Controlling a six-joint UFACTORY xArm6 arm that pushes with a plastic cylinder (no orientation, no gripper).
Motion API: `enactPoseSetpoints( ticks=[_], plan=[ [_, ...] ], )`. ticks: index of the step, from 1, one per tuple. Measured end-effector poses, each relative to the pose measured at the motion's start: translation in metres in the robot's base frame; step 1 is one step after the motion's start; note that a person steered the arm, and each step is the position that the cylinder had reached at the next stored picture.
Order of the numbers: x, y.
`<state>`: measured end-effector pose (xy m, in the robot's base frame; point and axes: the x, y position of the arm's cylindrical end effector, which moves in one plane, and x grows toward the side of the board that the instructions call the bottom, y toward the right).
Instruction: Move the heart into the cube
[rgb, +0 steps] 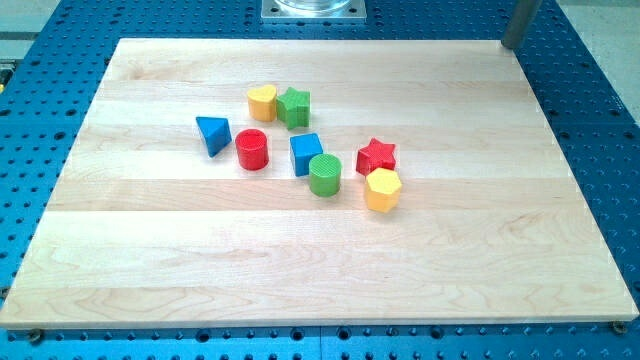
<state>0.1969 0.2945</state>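
The yellow heart-shaped plastic block (262, 102) lies on the pale wooden board (150, 260), up and to the view's left of the blue plastic cube (306, 153), which I take as the landmark for everything else. There are no jaws to report on this rig, only a rod, and its working end is not clearly shown: a grey shaft (520, 22) stands at the view's top right, far up and to the right of the cube, and it seems to end just off the board's corner, though I cannot be sure that is my tip.

Around the cube:
- The green star-shaped block (294, 107) sits just above it, touching or nearly touching the heart's right side.
- The red cylinder (252, 149) stands to its left, with a gap between.
- The green cylinder (324, 174) presses against its lower right.
- The red star-shaped block (376, 156) and the yellow hexagonal block (382, 189) lie further right.
- The blue triangular block (213, 133) is furthest left.

To do the step well, I judge my tip should come round behind the heart, on its upper-left side away from the cube, and push down and to the right along the line joining the two. The lane between the green star and the red cylinder is narrow, so the push should stay centred on the heart, otherwise it may pivot and drag the star along.
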Motion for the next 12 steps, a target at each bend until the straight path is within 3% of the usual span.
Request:
enactPoseSetpoints(
  ticks=[3,5,8,9,12],
  plan=[
    [0.014,-0.27],
    [0.058,-0.344],
    [0.147,-0.373],
    [0.207,-0.381],
    [0.211,-0.377]
  ],
)
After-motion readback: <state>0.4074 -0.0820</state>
